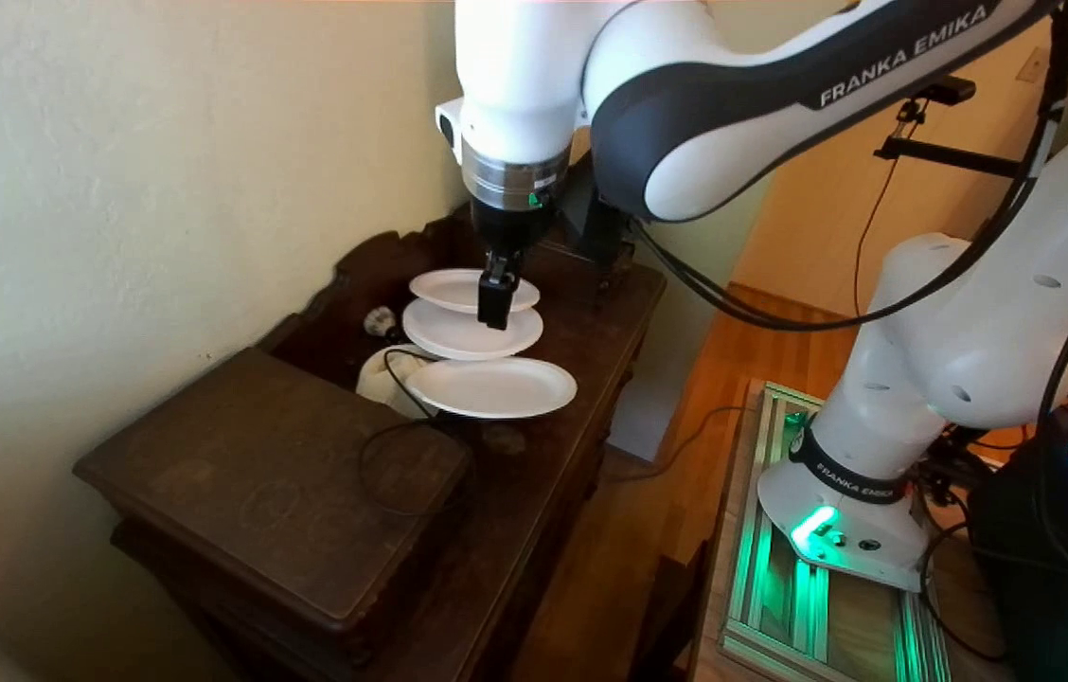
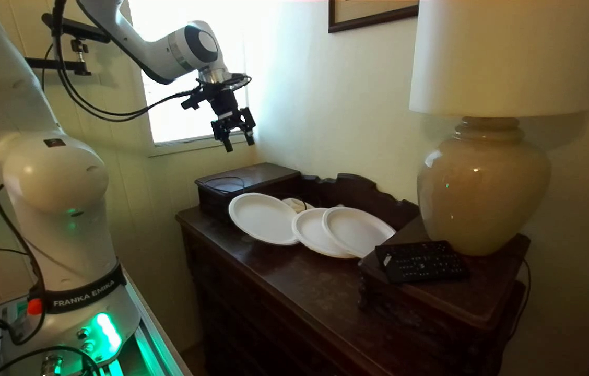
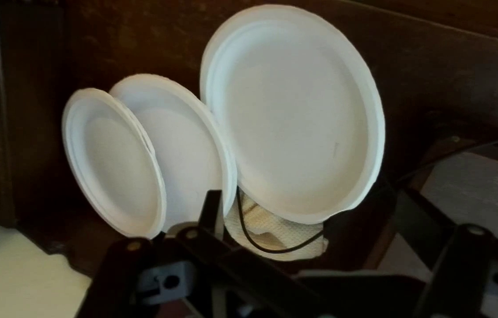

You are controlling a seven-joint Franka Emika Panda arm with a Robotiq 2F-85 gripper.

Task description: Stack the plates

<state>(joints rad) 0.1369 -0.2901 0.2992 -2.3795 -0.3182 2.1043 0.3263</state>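
1. Along the dark wooden tabletop (image 2: pixel 294 274), in an exterior view, a white box-side plate (image 2: pixel 263 218), a white middle plate (image 2: pixel 311 230) and a white lamp-side plate (image 2: pixel 360 230) sit in a row, inner faces showing. The box-side plate is just beside a raised wooden box (image 2: pixel 252 176); the lamp-side plate lies partly over the middle plate.

2. Above that row, in the same view, the gripper (image 2: pixel 239 142) hangs well apart from the plates, its fingers (image 2: pixel 227 143) spread and pointing down.

3. At the near end there, a round-bodied lamp (image 2: pixel 487 183) stands on a carved wooden stand (image 2: pixel 461 297), and a dark keypad-like item (image 2: pixel 422 261) lies near its foot.

4. In an exterior view, the arm (image 1: pixel 685 133) extends over the tabletop from a green-lit base (image 1: pixel 865 516). The fingers appear in line with the middle plate; seen side-on, their gap cannot be made out. A cream-coloured item (image 1: pixel 373 377) rests just beside the box-side plate, partly hidden by it, and a small brush-like item (image 1: pixel 381 320) is near the middle plate.

5. In the wrist view, the fingers show dark along the bottom, set wide apart. The box-side plate fills the upper middle, with the middle plate and lamp-side plate overlapping to its left. Whether the box-side plate and middle plate touch cannot be told. Across the textured cream-coloured item curves a thin black cable (image 3: pixel 275 251).
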